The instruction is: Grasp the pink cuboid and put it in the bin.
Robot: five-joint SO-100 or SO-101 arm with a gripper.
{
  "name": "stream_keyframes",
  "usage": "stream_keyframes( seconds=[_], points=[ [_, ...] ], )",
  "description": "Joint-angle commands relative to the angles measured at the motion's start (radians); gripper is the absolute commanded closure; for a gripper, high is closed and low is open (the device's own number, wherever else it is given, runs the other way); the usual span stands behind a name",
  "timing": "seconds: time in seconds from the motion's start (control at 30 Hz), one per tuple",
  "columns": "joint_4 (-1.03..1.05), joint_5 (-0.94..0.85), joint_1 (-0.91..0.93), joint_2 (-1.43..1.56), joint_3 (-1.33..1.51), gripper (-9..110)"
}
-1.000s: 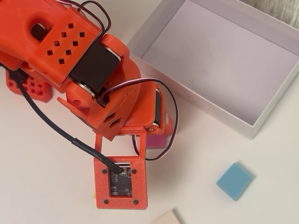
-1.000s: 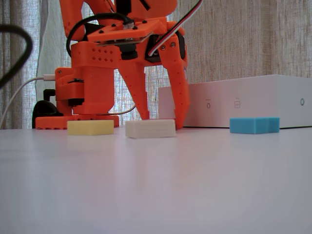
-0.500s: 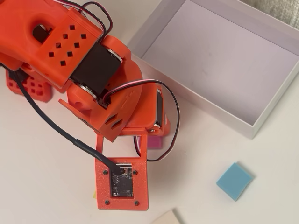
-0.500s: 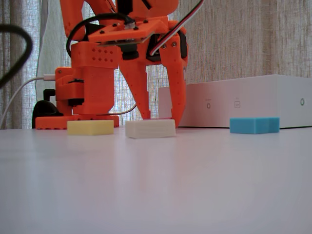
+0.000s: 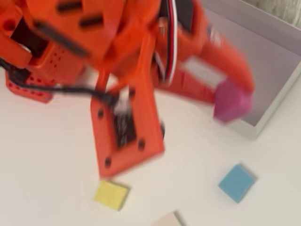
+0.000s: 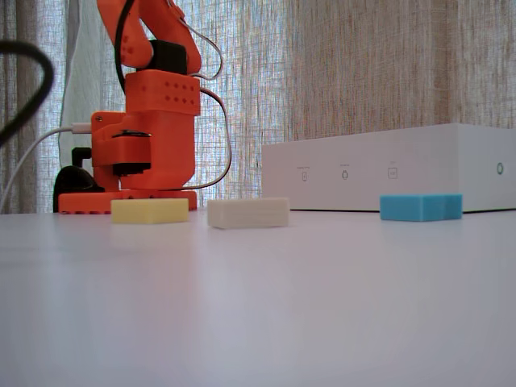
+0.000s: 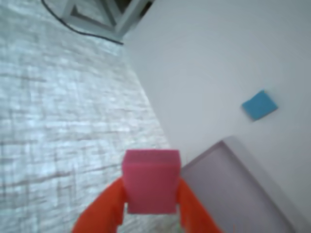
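My gripper (image 7: pixel 150 204): fingers clamped on either side of the pink block (image 7: pixel 150 180).
Block: lifted above the bin's (image 5: pixel 277 101) near wall.
Table: blue block (image 5: pixel 237 182), yellow block (image 5: pixel 111 195).

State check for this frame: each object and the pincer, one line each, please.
pincer: shut on the pink cuboid, raised off the table.
pink cuboid: held, airborne by the bin's edge.
bin: on the table, no blocks visible inside.
blue block: flat on the table, untouched.
yellow block: flat on the table.
cream block: flat on the table.
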Motion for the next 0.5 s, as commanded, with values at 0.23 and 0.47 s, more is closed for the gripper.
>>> stream_keyframes(
  seconds=[0.23, 0.47],
  points=[
    [0.064, 0.158, -0.299, 0.04, 0.184, 110],
    [-0.098, 0.146, -0.324, 0.057, 0.537, 110]
  ],
)
